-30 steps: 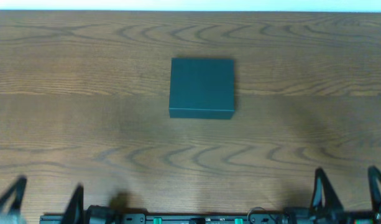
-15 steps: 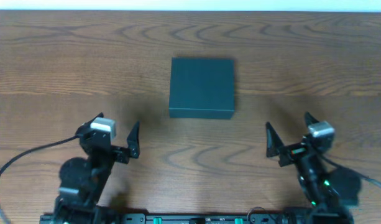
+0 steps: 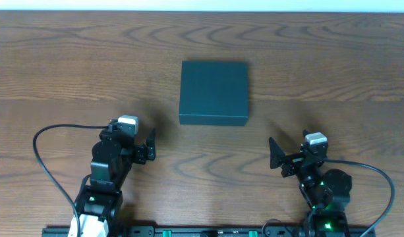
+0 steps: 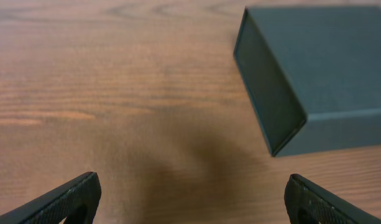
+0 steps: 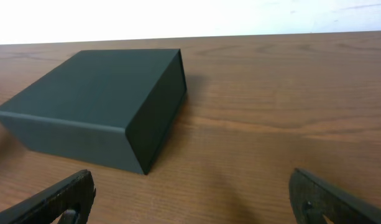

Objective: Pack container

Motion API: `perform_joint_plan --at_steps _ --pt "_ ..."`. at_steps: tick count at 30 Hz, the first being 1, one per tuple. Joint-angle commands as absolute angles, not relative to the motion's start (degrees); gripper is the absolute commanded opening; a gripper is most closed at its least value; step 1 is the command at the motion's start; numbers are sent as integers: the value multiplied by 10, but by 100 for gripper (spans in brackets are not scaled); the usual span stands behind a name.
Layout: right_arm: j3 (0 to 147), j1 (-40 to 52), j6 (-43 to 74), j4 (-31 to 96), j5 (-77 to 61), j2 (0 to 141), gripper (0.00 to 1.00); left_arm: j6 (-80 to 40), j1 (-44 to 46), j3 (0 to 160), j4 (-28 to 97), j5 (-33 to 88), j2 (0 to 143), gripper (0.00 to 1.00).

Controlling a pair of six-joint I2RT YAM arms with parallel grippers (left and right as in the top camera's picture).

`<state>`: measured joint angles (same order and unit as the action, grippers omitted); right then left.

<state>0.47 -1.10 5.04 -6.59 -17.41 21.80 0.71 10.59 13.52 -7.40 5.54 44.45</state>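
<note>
Left gripper, right gripper wide open, empty — container ahead between them, apart

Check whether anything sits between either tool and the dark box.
Nothing visible. Only bare wooden table lies between the left tool, the right tool and the container. Both tools are open, short of its near side, one off each near corner.

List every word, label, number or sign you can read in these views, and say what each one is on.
There is no text to read in any view.
The container is plain dark teal on every face that shows.
The table shows only wood grain.
The left gripper and right gripper have bare black fingers with no markings.
</note>
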Motion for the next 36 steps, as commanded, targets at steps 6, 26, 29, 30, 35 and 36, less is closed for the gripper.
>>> perform_joint_plan --at_steps 6,26,29,30,35,36 --pt "3 -15 57 -57 -148 218 99 -43 105 134 -30 45 486 95" --pt "3 -10 57 28 -148 132 99 -43 109 3 39 39 280 95" --pt "3 -4 57 28 -148 73 99 -43 109 3 40 39 227 95" --pt "3 -4 57 28 -148 58 99 -43 109 3 40 39 214 95" --pt "3 -4 57 26 -148 4 99 -43 108 3 40 39 133 95" --pt "3 -4 57 28 -148 3 99 -43 108 3 40 39 120 95"
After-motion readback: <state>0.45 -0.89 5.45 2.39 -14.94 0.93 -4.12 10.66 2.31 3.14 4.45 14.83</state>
